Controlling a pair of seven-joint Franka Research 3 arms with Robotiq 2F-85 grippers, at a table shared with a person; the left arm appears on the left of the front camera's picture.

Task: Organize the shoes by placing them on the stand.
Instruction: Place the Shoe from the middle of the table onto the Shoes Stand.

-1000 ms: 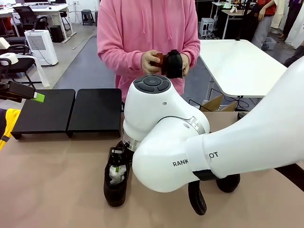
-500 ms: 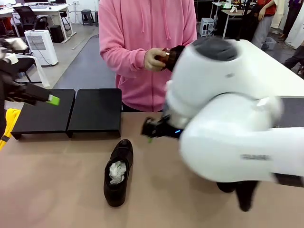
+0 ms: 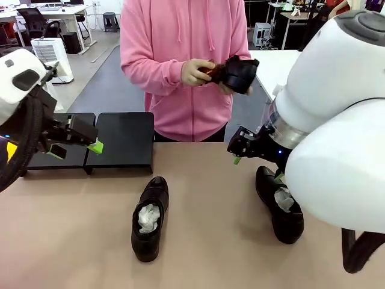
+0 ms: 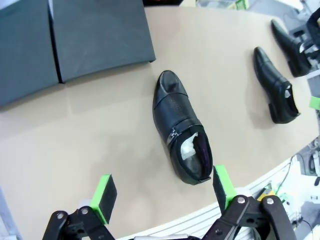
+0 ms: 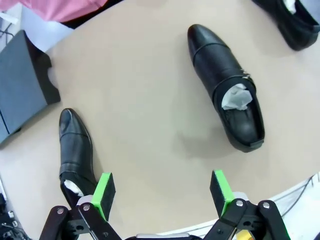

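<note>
One black shoe (image 3: 149, 218) with white paper inside lies mid-table, heel toward me; the left wrist view has this shoe (image 4: 182, 130) just ahead of my left gripper (image 4: 162, 185). A second shoe (image 3: 280, 205) lies on the right below my right gripper (image 3: 249, 158), and another shoe (image 4: 290, 32) sits beyond it. The person holds a further shoe (image 3: 237, 72) in both hands at chest height. The black stand (image 3: 123, 138) sits at the far left. My left gripper (image 3: 77, 149) hovers open over bare tabletop on the near side of the stand. My right gripper (image 5: 162, 186) is open and empty, high over two shoes (image 5: 227, 85) (image 5: 75, 150).
The person in a pink hoodie (image 3: 180, 54) stands at the far edge behind the table's middle. My bulky right arm (image 3: 337, 132) covers the table's right side. Bare tan tabletop (image 3: 210, 241) lies between the two nearer shoes.
My right arm has swung from the middle of the table to the right, uncovering the second shoe. My left gripper has moved right, over bare tabletop. Both stayed open.
</note>
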